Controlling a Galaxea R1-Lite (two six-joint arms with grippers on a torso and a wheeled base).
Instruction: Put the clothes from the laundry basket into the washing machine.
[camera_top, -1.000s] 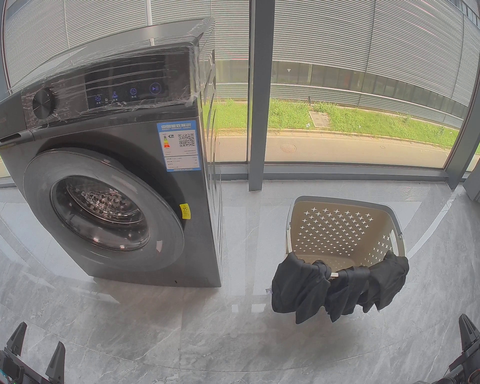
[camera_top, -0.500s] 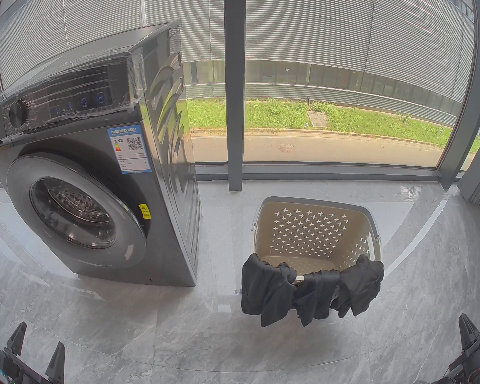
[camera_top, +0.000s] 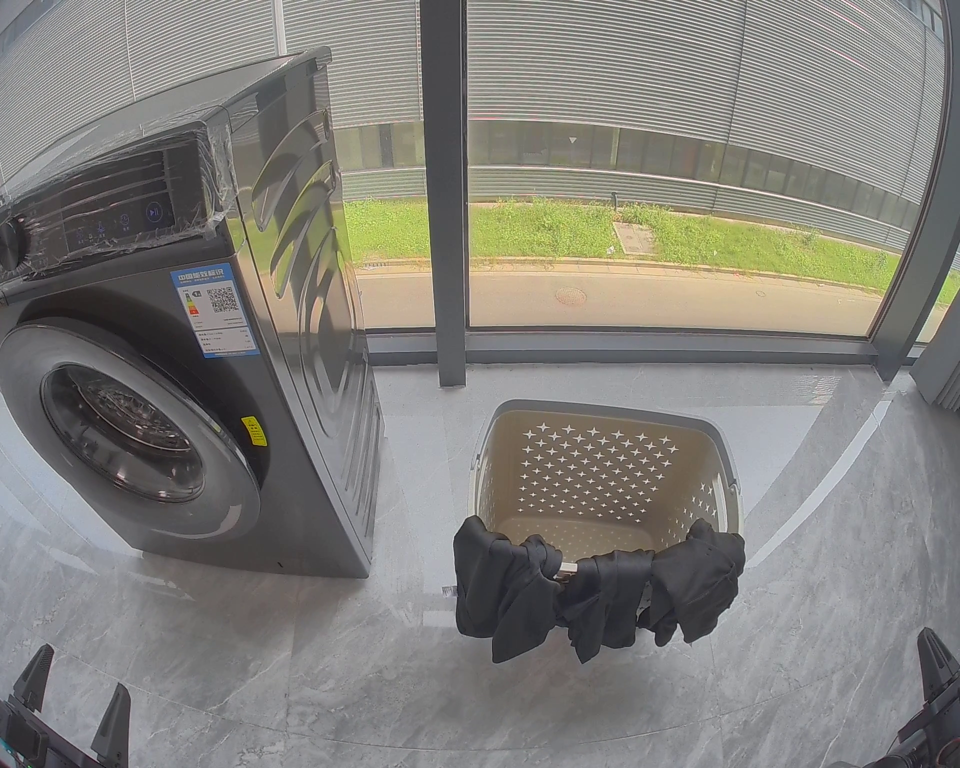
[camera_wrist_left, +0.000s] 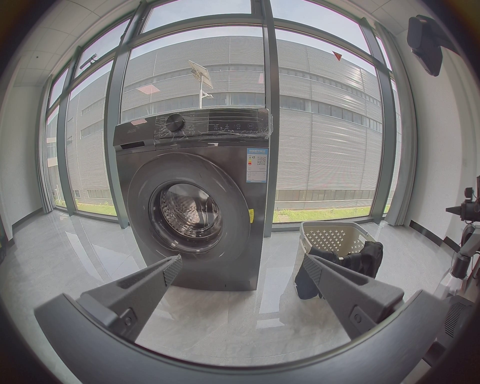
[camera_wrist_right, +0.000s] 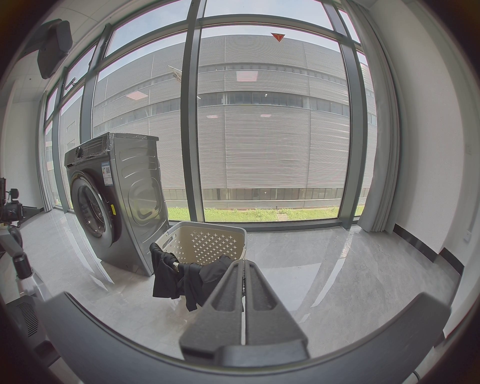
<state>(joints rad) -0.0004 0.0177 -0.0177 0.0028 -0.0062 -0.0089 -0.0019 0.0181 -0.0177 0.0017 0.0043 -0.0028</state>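
The clothes (camera_top: 590, 600) are black cloth, bunched and draped over the near rim of the laundry basket (camera_top: 600, 412). Most of the cloth hangs down the outside toward the marble floor (camera_top: 400, 680). The folds run together, so it may be one garment or several. The cloth hides much of the basket's near wall.

The basket is cream with star-shaped holes and a grey rim. It stands on the floor to the right of the washing machine (camera_top: 300, 350), near it but apart. The machine is dark grey, its round glass door (camera_top: 125, 430) is shut, and its control panel is wrapped in clear film. Its left edge is cut off in the head view.

The left claw (camera_wrist_left: 240, 262) is spread wide with nothing between its fingers. The right claw (camera_wrist_right: 244, 265) has its fingers pressed together, empty.
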